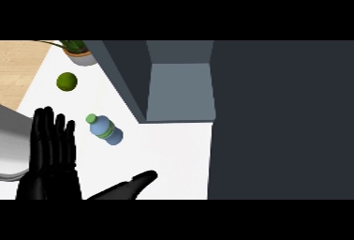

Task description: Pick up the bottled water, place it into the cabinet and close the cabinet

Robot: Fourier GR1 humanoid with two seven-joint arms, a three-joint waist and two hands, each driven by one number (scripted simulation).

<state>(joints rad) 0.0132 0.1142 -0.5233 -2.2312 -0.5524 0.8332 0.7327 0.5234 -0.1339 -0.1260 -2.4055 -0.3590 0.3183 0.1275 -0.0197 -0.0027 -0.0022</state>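
The bottled water (pixel 105 129), pale blue with a green cap and green label band, stands on the white counter (pixel 173 154), tilted a little in this view. My left hand (pixel 52 150) is up at the left, open with fingers straight, just left of the bottle and apart from it. Low in the view my left thumb (pixel 128 187) comes in, pointing up and right, below the bottle and not touching it. The cabinet (pixel 180 89) is open, its grey inside showing, with its dark door (pixel 124 79) swung out on the right.
A green lime (pixel 66 80) lies on the counter beyond the bottle. A potted plant (pixel 81 54) stands at the far left corner. A grey basin edge (pixel 10 150) shows at the left. The dark cabinet door (pixel 283 117) fills the right side.
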